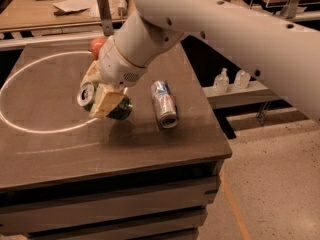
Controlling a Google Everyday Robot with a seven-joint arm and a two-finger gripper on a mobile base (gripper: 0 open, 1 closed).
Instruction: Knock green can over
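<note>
The green can (pixel 121 110) is tilted nearly on its side, with its silver top (pixel 87 95) facing left, low over the dark table (pixel 60 149) near the middle. My gripper (pixel 103 101) is opening around the green can, with a beige finger (pixel 106 98) across its body. The white arm reaches in from the upper right and hides the can's far side. I cannot tell whether the can touches the table.
A silver-and-blue can (pixel 164 103) lies on its side just right of the gripper. A red round object (pixel 96 44) sits behind the arm. A white ring (pixel 30 126) marks the table's left part. Two small bottles (pixel 221 80) stand on a lower shelf to the right.
</note>
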